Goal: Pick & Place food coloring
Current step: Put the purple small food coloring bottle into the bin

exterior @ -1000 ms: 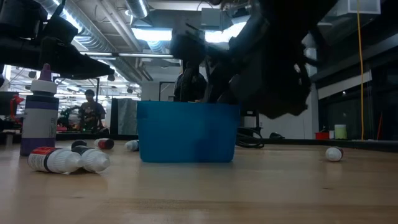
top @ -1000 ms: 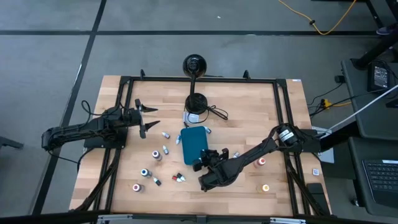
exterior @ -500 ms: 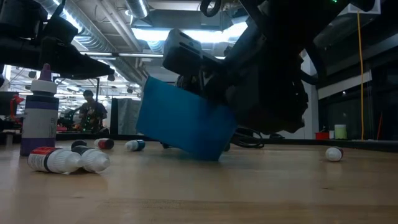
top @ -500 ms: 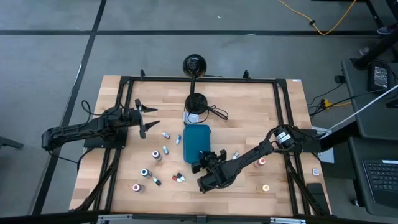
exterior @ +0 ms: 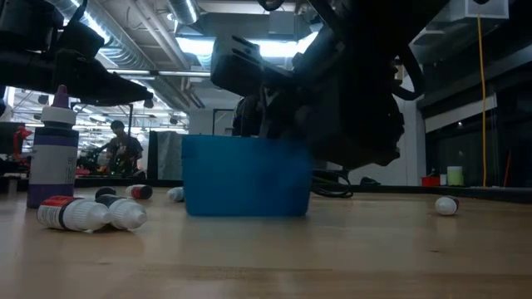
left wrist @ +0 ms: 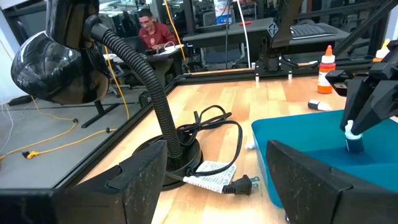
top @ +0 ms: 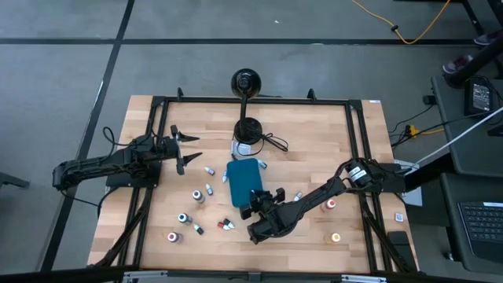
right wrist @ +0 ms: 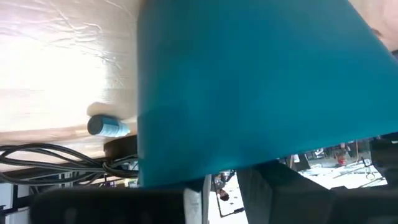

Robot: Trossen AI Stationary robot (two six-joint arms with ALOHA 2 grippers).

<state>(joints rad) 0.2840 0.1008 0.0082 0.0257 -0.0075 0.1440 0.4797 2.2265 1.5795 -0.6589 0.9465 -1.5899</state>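
The teal tray (top: pixel 244 181) stands flat on the table's middle, seen end-on in the low view (exterior: pixel 245 176). My right gripper (top: pixel 254 207) is part open at the tray's near end. Several food coloring bottles lie around the tray, for instance left of it (top: pixel 208 189), near the front (top: pixel 227 225) and to the right (top: pixel 331 204). Two lie on their sides in the low view (exterior: pixel 71 213), and a purple one (exterior: pixel 51 158) stands upright. My left gripper (top: pixel 182 149) waits open at the table's left, touching nothing. My right gripper holds a small white-tipped bottle inside the tray's near end (left wrist: pixel 356 138), slanting down from the table's near right. One dark finger (left wrist: pixel 367 106) reaches over the rim. The hand hides the other finger. The tray rests on the table on its bottom.
A black gooseneck stand (top: pixel 247 130) with its round base and a coiled cable (left wrist: pixel 211 124) sits just behind the tray. A dark frame (top: pixel 355 157) runs round the tabletop. A person (left wrist: pixel 152 28) sits in the room beyond the table.
Half a second ago my right gripper had tipped the tray, and in the low view its left side was up off the table. The tray has since come back down and stands flat again. My left arm has kept still.
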